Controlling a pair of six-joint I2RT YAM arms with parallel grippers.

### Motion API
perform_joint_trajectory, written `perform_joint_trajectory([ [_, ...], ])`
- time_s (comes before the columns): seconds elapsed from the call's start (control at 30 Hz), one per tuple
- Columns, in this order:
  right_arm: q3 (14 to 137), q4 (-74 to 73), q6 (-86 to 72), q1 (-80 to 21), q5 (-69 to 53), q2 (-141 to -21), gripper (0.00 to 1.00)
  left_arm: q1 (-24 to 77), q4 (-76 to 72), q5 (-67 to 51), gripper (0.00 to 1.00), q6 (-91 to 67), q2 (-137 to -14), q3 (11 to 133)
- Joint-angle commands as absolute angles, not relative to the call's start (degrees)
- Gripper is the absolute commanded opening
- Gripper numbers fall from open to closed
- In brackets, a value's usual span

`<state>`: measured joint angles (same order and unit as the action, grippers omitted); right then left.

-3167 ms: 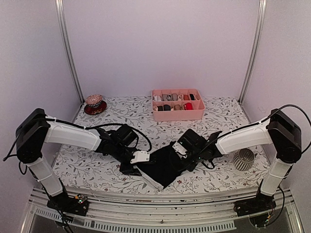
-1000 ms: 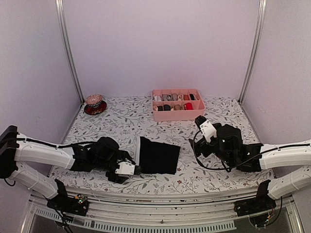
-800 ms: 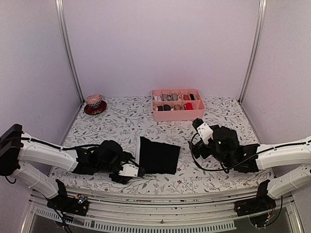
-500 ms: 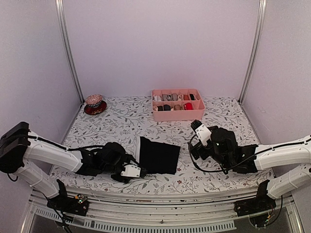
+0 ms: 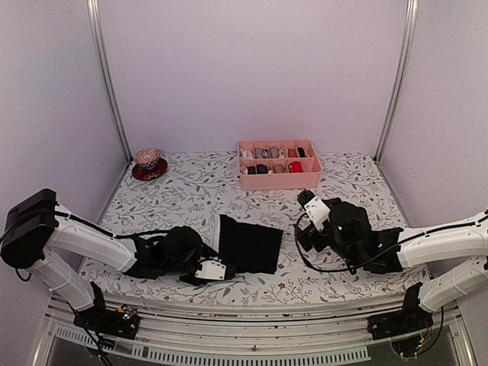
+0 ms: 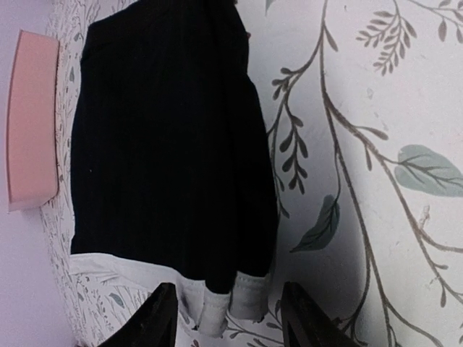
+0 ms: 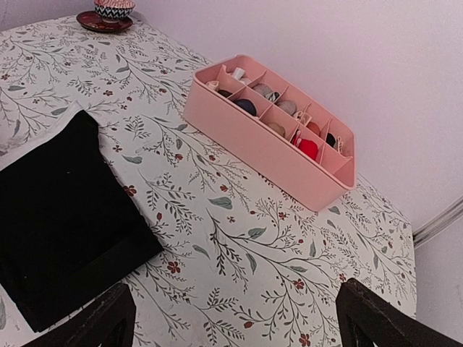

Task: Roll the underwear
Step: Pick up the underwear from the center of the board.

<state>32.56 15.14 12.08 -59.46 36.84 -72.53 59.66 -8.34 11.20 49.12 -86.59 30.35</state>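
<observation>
underwear (image 5: 248, 244) flat and folded on the floral table (image 5: 183, 200), on the arm-base side of the pink tray (image 5: 279, 183) and slightly left of it. Black fabric, pale waistband (image 6: 246, 293) on the edge facing away from the tray's right end. left gripper (image 6: 228, 303) sits low, farther from the tray than the underwear. Its jaws are roughly half apart and straddle the folded waistband corner; can't tell if the pads touch cloth. right gripper (image 7: 235, 289) is off the table, near the tray's front right, jaws spread wide, holding nothing. The patterned bowl (image 5: 148, 158) is well left of the tray.
</observation>
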Motion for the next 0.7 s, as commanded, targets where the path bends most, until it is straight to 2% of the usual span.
perform_joint_trajectory([
  [0.0, 32.16, 18.61, 14.62, -60.96, 35.98, -73.12, 0.99, 60.82, -6.68, 11.01, 0.47, 49.2, -88.51, 30.97],
  [0.07, 31.06, 20.94, 17.79, -61.8, 33.83, -73.23, 0.99, 60.66, -6.68, 11.22, 0.33, 49.22, -88.15, 31.08],
  [0.17, 30.48, 23.22, 20.5, -62.84, 32.06, -74.45, 0.99, 60.41, -6.72, 10.8, 0.21, 49.26, -86.67, 30.95],
  [0.33, 32.37, 23.53, 20.31, -63.43, 29.79, -77.99, 0.98, 59.16, -6.57, 9.47, 0.16, 49.76, -84.11, 31.03],
  [0.47, 36.2, 21.13, 16.15, -62.64, 25.09, -81.65, 0.84, 58.2, -5.79, 8.02, 0.13, 50.39, -82.38, 31.09],
  [0.53, 39.45, 17.98, 13.66, -61.14, 21.95, -83.48, 0.68, 57.86, -5.18, 7.09, 0.13, 50.68, -81.31, 31.07],
  [0.67, 44.78, 11.9, 9.9, -56.53, 13.95, -87.1, 0.46, 56.84, -3.75, 4.93, 0.13, 51.15, -79.64, 31.48],
])
